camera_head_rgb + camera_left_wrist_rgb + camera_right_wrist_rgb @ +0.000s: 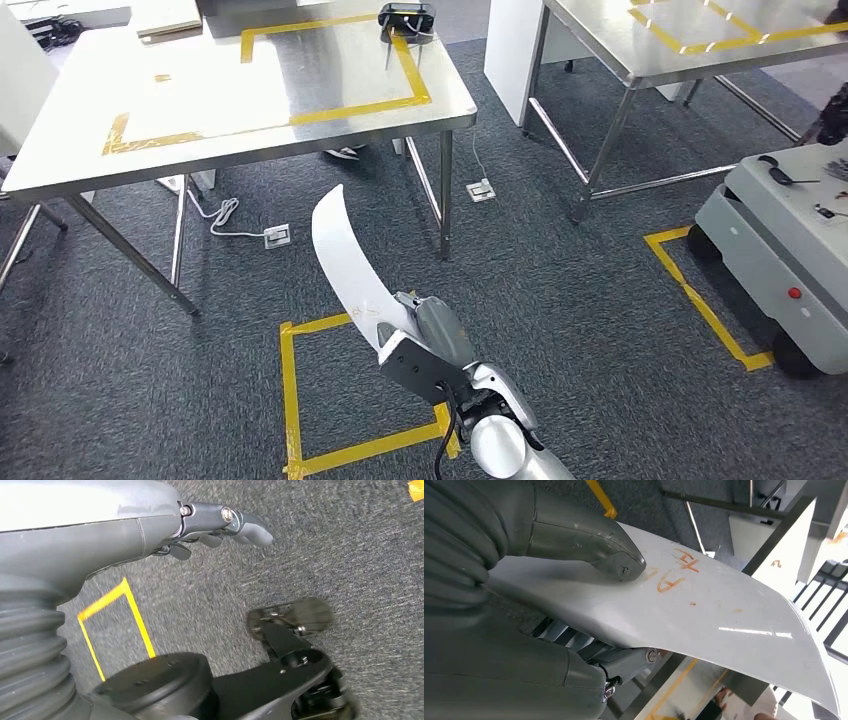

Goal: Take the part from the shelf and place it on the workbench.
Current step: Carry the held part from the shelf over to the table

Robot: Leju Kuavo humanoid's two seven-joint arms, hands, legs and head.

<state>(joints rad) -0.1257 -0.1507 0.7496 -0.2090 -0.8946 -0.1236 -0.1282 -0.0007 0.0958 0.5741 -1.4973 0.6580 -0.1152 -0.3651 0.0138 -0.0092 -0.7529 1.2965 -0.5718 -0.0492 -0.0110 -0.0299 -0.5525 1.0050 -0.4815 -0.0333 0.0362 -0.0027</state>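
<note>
Closest to the head camera, the right hand is raised over the grey carpet floor, its silver forearm coming in from below. A curved white panel part is gripped at its lower end by this hand, and the part's long blade-like body rises up and away toward the near edge of the steel worktop. From the right wrist view the hold is plain: the thick grey thumb is pressed on the part's pale upper face, just beside some orange handwritten marks, while the darker fingers are wrapped underneath. The part is thus held in the air, apart from the worktop and well short of the yellow tape rectangle marked on it. A small black device sits at the far corner of that rectangle. On the floor, a yellow tape square lies under the hand. To the right a second steel table stands, and nearer, a white wheeled cart.

The left hand is seen hanging above the carpet, holding nothing; its fingers appear loosely curled, though the picture is blurred.
</note>
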